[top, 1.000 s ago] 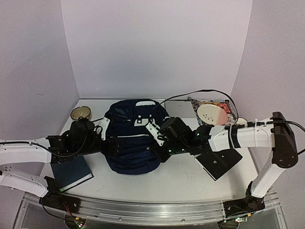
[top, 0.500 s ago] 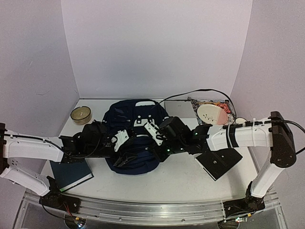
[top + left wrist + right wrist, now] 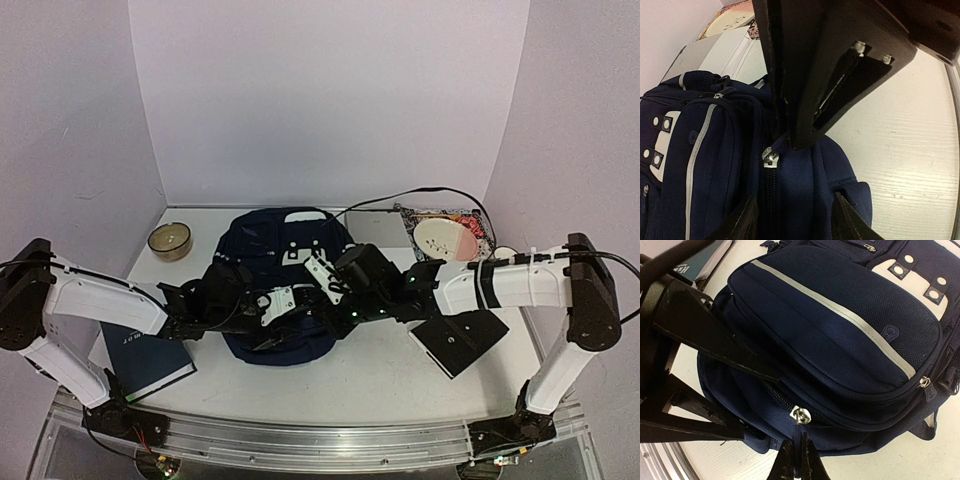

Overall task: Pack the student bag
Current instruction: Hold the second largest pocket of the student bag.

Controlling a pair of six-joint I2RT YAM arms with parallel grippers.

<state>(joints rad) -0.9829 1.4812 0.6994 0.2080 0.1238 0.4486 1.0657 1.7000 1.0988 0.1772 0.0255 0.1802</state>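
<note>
One student bag (image 3: pixel 270 235) — right claw (image 3: pixel 799 452), in from three o'clock, clenched on its zipper pull (image 3: pixel 799 416); left claw (image 3: pixel 795 205), from nine o'clock, released.

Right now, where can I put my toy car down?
Bare table in front of the student bag, between book and right arm. Crowded: back right by the plate, and where the right hand pinches the zipper pull.
</note>
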